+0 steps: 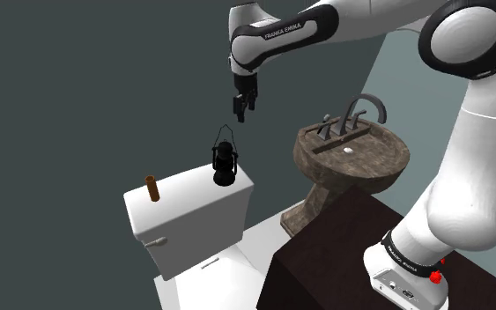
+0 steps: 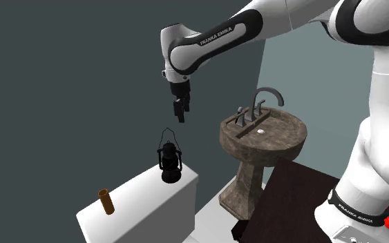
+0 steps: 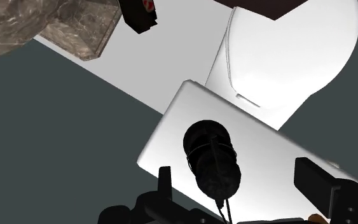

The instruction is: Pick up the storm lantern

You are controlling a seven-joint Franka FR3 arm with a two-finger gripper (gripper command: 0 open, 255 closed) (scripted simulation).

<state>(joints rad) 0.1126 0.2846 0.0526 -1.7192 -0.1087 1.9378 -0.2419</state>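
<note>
Hand (image 1: 240, 113): all black, two fingers standing well apart, clasping nothing. Hangs in the air at 12 o'clock from the storm lantern (image 1: 225, 166) in the shoulder view, just clear of the raised handle, not touching. In the second exterior view, hand (image 2: 180, 114) at about 1 o'clock from the storm lantern (image 2: 169, 164), with a plain gap between.

Storm lantern: small, black all over, upright. Squat round base, bulging globe inside a thin cage, narrower cap, wire handle standing up in a loop. Stands on the white lid of the toilet tank (image 1: 184, 201), near its 3 o'clock end in the shoulder view. Brown cylinder (image 1: 153, 188) upright at the lantern's 9 o'clock, well apart. Stone-look pedestal sink (image 1: 325, 189) at 3 o'clock, off the tank.

Along the hand (image 3: 238, 178) in the wrist view: storm lantern (image 3: 212, 156) seen from above, between the fingers, nearer one, touched by neither.
</note>
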